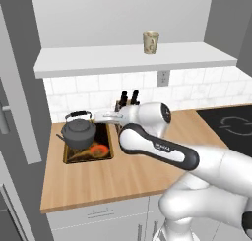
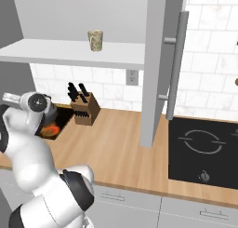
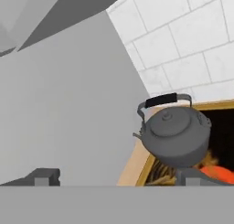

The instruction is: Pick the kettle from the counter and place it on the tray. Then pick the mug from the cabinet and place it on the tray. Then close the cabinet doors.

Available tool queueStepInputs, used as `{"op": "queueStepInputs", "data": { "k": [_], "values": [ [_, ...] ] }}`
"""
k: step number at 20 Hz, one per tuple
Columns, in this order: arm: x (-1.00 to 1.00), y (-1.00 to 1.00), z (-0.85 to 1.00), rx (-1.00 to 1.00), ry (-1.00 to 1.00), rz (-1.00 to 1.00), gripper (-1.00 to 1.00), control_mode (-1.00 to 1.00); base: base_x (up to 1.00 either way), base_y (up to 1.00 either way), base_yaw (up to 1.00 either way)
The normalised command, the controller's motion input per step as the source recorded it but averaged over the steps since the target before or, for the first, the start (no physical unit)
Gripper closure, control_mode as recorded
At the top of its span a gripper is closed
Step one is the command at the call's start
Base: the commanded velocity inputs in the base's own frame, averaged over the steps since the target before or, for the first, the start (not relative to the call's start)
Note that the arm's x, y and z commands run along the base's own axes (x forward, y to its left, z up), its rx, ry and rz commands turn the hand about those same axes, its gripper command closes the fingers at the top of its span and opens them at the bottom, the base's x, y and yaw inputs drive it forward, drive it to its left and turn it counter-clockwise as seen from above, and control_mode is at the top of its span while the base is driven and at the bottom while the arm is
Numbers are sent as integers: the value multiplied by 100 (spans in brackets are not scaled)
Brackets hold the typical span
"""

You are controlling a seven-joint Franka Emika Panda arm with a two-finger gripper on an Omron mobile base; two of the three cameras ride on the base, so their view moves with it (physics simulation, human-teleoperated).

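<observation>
At the far left of the counter (image 1: 123,178), the kettle (image 1: 78,132) is sitting upright on the tray (image 1: 106,154), on the far part of it, and the orange-red pattern of the tray is showing on the near side of the kettle. In the hand view the kettle (image 3: 176,136) is appearing with its handle raised and its short spout pointing left, and the wooden rim of the tray (image 3: 137,166) is running under it. Just to the right of the tray, the gripper (image 1: 106,117) is hanging above the right edge of the tray, apart from the kettle; its jaws are standing wide and released, with the two finger tips (image 3: 43,176) far from each other and nothing between them. Behind the arm, near the tiled wall, the knife block (image 2: 86,110) is standing with its dark handles up (in the left base view the arm is covering most of it). Higher, on the white shelf of the cabinet (image 1: 133,58), the mug (image 1: 150,42) is standing upright, well apart from the tray. More to the right, one cabinet door (image 2: 160,59) is standing open, with its long bar handle (image 2: 176,64) turned to the right. At the right end of the counter the black cooktop (image 2: 204,150) is lying flat.
</observation>
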Motion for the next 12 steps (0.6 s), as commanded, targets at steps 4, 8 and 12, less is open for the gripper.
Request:
{"op": "queueStepInputs", "data": {
  "k": [4,8,12],
  "values": [
    [-35,-30,68,-9,15,-10,-100,-100,0,0,0],
    [-30,-30,68,-12,21,-15,-100,-100,0,0,0],
    [-22,-28,73,-14,24,-16,-100,-100,0,0,0]
  ]
}}
